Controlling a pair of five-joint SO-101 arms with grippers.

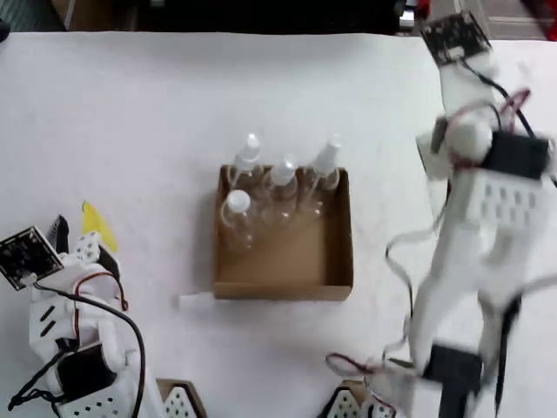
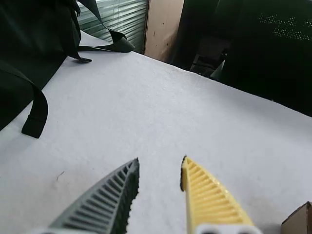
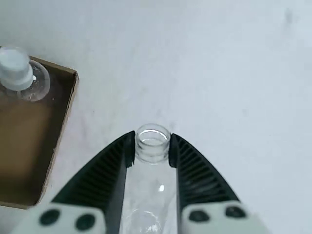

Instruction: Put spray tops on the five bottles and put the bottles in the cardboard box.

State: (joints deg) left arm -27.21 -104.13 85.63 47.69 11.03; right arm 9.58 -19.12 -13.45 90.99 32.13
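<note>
A cardboard box (image 1: 335,279) sits mid-table, holding several clear bottles with white spray tops (image 1: 283,178) along its far side. My right gripper (image 3: 152,146) is shut on the neck of a clear bottle (image 3: 152,139) whose mouth is bare, over the white table just beside the box (image 3: 58,126). One capped bottle (image 3: 17,68) shows inside that box corner. My right arm (image 1: 487,200) stands to the right of the box. My left gripper (image 2: 158,168) is open, grey and yellow fingers apart and holding nothing, low over the table at the near left (image 1: 78,228).
A small white piece (image 1: 187,300) lies on the table by the box's near left corner. A black strap (image 2: 36,114) and dark bags lie at the table's far edge in the left wrist view. A box corner (image 2: 298,222) shows there too.
</note>
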